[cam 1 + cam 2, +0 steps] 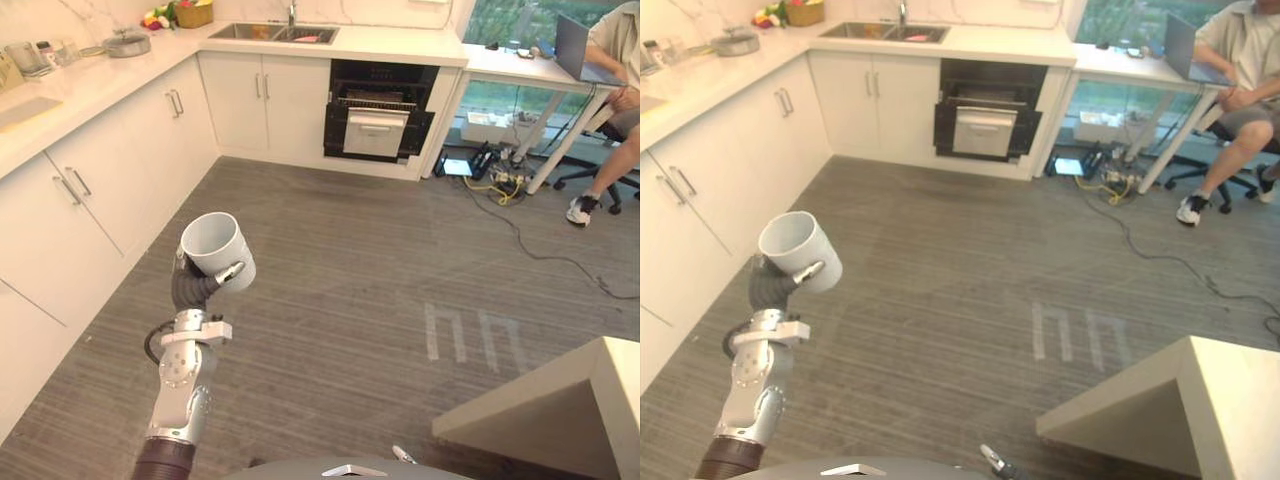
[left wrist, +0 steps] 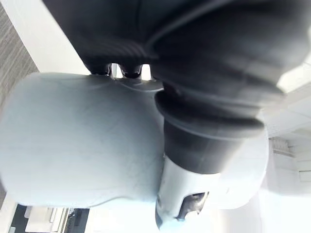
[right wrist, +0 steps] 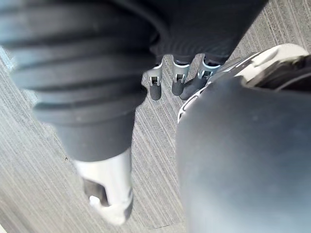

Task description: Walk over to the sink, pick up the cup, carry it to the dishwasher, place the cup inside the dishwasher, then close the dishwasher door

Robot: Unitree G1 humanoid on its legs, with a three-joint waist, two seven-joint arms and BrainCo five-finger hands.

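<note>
A white cup (image 1: 215, 245) is held up over the grey floor, mouth up and slightly tilted, with my left hand (image 1: 195, 285) shut round its lower side. The left wrist view has the cup's wall (image 2: 82, 141) pressed against the thumb (image 2: 182, 194). Far ahead, under the counter, the black dishwasher (image 1: 377, 110) stands with its door tilted partly open. The steel sink (image 1: 272, 32) lies in the counter just left of it. My right hand (image 3: 114, 179) hangs over the floor with relaxed fingers and holds nothing.
White cabinets (image 1: 110, 170) run along the left under a counter with a pot (image 1: 125, 44) and a fruit basket (image 1: 193, 14). A person (image 1: 610, 120) sits at a desk far right, with cables (image 1: 500, 185) on the floor. A pale table corner (image 1: 560, 410) juts in at lower right.
</note>
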